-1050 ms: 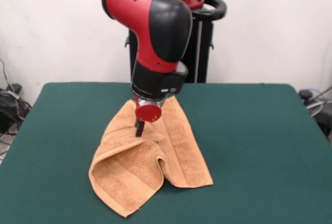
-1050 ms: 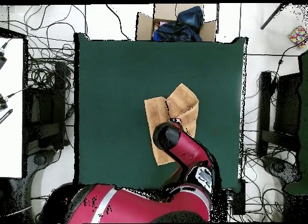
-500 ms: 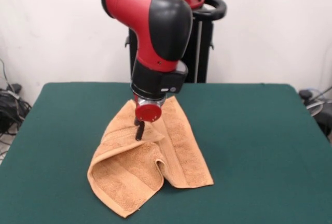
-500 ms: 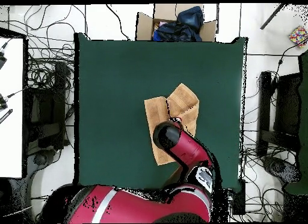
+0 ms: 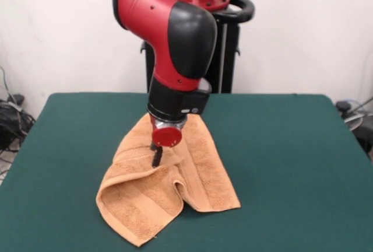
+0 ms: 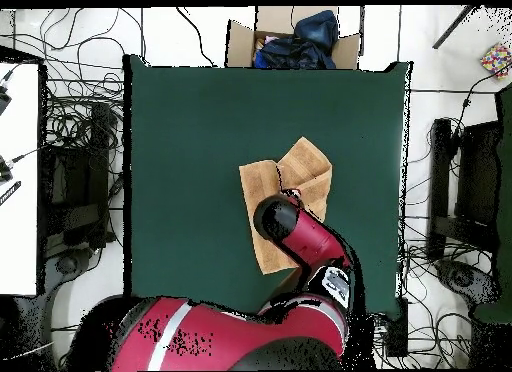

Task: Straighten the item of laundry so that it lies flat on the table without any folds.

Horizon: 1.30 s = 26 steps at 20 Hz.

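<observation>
Right, the red and black arm [image 5: 175,48] comes straight down over the towel [image 5: 166,191], and the gripper [image 5: 157,157] is at the top of a raised ridge of the cloth near its middle. The dark fingers are spread open at that fold, with terry behind and below them. The towel sits roughly mid-table [image 5: 291,164], nowhere near flat: its front left part is doubled over into a thick rounded flap, while the right part lies smoother. From overhead, the arm [image 6: 300,238] covers the towel's [image 6: 305,168] centre and two lobes poke out beyond it on the green table [image 6: 190,138].
</observation>
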Available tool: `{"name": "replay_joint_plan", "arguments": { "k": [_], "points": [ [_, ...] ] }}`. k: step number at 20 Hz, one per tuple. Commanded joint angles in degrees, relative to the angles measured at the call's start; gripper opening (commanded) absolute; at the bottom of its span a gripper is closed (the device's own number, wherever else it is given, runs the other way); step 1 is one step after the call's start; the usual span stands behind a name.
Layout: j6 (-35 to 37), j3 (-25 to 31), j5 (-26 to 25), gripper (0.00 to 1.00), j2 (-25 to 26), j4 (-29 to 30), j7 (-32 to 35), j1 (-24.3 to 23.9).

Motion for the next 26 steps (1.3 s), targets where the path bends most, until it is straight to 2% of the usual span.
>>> {"name": "replay_joint_plan", "arguments": {
  "k": [1, 9, 13, 18, 26],
  "points": [
    [7.95, 4.46, 3.99, 1.0, 1.56, -6.94, 9.78, 1.98],
    [9.61, 5.95, 3.29, 1.0, -1.49, -6.37, 9.46, 1.39],
    [11.91, 4.22, 3.64, 1.0, -1.74, -7.57, 10.77, 3.26],
    [16.63, 2.88, 2.24, 1.0, -4.79, -7.15, 9.92, 3.47],
    [15.57, 3.45, 2.04, 1.0, -4.12, -7.36, 9.47, 2.58]
  ]
}}
